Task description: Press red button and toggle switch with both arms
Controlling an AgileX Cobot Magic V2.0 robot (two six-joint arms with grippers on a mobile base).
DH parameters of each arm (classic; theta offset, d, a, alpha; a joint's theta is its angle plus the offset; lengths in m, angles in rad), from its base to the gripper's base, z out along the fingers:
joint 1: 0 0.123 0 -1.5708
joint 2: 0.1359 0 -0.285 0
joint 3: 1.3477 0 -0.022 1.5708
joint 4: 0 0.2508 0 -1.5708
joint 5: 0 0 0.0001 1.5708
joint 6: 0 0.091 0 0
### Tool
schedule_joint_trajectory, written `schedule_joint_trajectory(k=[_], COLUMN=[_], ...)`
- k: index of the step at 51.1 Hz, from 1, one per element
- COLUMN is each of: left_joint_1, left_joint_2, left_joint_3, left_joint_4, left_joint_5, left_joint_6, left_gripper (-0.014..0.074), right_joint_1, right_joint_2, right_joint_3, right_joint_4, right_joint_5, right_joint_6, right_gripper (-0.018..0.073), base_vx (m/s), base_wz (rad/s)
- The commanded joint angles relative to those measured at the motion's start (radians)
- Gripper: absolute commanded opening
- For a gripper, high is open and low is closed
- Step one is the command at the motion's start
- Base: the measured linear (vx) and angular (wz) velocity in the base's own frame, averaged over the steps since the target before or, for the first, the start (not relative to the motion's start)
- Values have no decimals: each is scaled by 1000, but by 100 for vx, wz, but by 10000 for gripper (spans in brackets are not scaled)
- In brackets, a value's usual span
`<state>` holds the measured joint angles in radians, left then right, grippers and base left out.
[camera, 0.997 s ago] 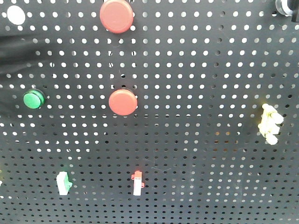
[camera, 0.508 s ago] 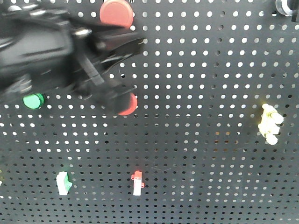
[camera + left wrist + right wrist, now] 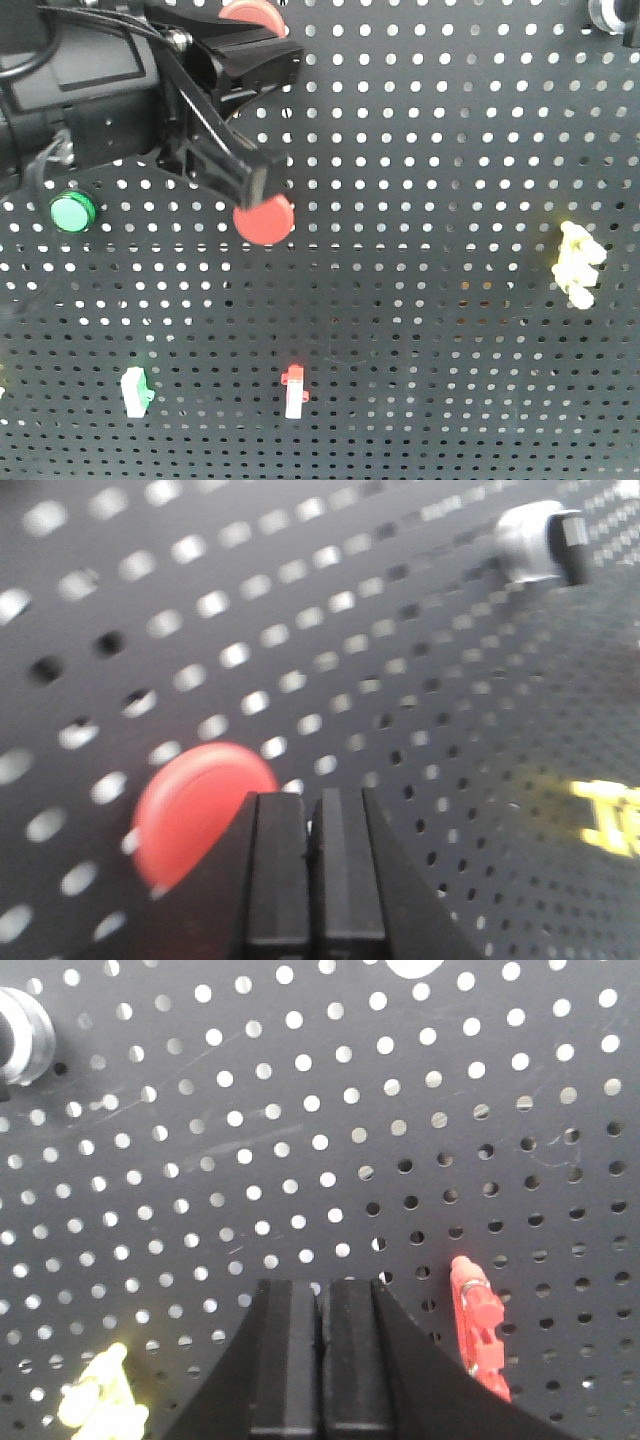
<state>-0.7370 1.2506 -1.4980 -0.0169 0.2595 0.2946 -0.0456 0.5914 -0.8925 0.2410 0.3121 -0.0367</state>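
- My left pincer [image 3: 312, 810] is closed, fingers pressed together. Its tip overlaps the right edge of the red button [image 3: 195, 815], lower left of frame. Contact: can't tell.
- My right pincer [image 3: 320, 1290] is closed too. The red toggle switch [image 3: 478, 1335] sits near it at lower right, not touching.

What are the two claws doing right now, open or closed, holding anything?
Left gripper: closed, empty, tips by the red button.
Right gripper: closed, empty, near the red switch.
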Motion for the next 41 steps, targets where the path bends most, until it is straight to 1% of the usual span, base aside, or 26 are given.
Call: schedule_joint_trajectory(k=[1,8,13,19,25,27,31,35,40,41], left_joint_1=[53,62,53,7,-34,-43,-48,-48,-48,-48], left_joint_2=[-2,-4,-25,-77,-144,-164,-197,-226,-260,-265], left_joint_3=[-34,-34,-34,-34,-33,-33,-32,-13,45,54], left_joint_4=[23,23,17,17,17,17,17,17,17,17], left_joint_5=[-118,-99,-78,-43,34,69,140,185,174,166], left_joint_6=[-54,-99,-102,-104,-104,-104,-104,-104,-104,-106], left_gripper=[1,1,1,1,1,1,1,1,1,1], right_joint_1=[-7,-7,-7,-7,-7,-7,-7,-7,-7,-7], right_joint_2=[11,11,11,0,-30,-38,-44,-37,-6,3], right_joint_3=[-31,-31,-31,-31,-31,-31,-36,-44,-72,-77], right_joint_4=[0,0,0,19,91,107,148,244,455,512], right_joint_5=[-60,-47,-40,-31,-35,-29,18,79,151,162], right_joint_6=[-10,-10,-10,-8,-13,-33,-119,-246,-478,-512], right_gripper=[-3,-3,-3,-3,-3,-3,-3,-3,-3,-3], base_vx=[0,0,0,0,0,0,0,0,0,0], base_wz=[0,0,0,0,0,0,0,0,0,0])
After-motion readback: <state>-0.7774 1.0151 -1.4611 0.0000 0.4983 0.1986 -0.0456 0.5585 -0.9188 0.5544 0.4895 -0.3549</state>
